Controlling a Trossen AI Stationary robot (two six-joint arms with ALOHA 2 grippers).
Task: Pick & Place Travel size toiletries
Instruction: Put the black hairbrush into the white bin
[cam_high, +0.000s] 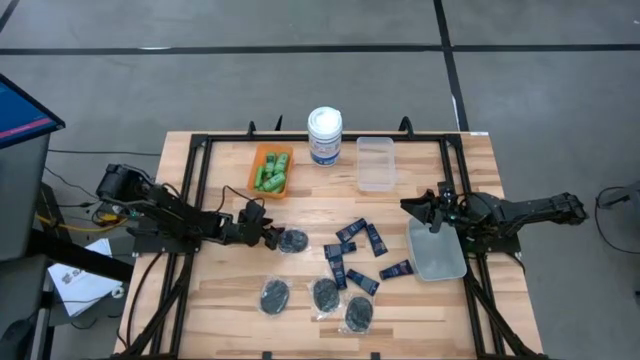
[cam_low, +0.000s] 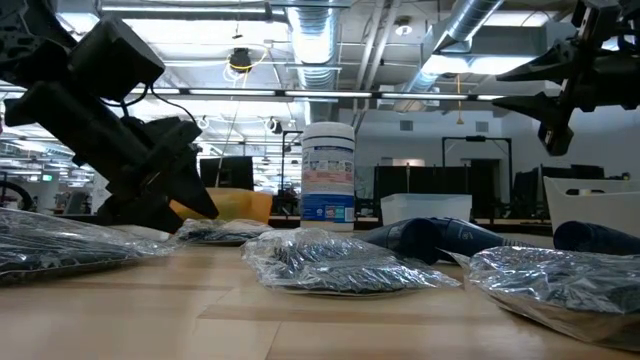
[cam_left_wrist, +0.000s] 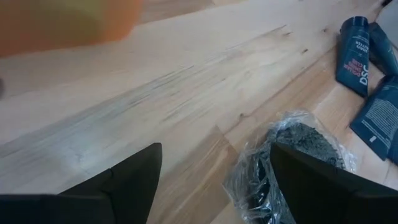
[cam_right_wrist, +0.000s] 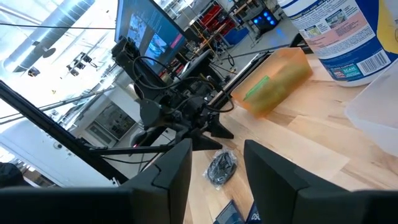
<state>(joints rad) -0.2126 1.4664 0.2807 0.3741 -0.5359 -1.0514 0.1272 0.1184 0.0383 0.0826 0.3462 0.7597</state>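
Three black discs in clear packets (cam_high: 325, 294) lie near the table's near edge, and a fourth (cam_high: 293, 241) lies farther back. Several navy tubes (cam_high: 355, 250) are scattered at mid-table. Green bottles (cam_high: 271, 172) sit in the orange bin (cam_high: 263, 153). My left gripper (cam_high: 270, 237) is open and low over the table, just left of the fourth packet (cam_left_wrist: 292, 149); the packet lies beside one finger (cam_left_wrist: 311, 180). My right gripper (cam_high: 415, 207) is open and raised over the table's right part; it holds nothing (cam_right_wrist: 217, 180). My left gripper has one finger (cam_left_wrist: 298, 174) at the crinkled edge of the disc packet (cam_left_wrist: 261, 168), coming in low from the table's left. I cannot tell whether it touches the packet. The packet lies flat on the table.
A white canister with a blue label (cam_high: 324, 135) and a clear bin (cam_high: 375, 163) stand at the far edge. Another clear bin (cam_high: 437, 255) lies under the right arm. Bare wood shows between the orange bin and the tubes.
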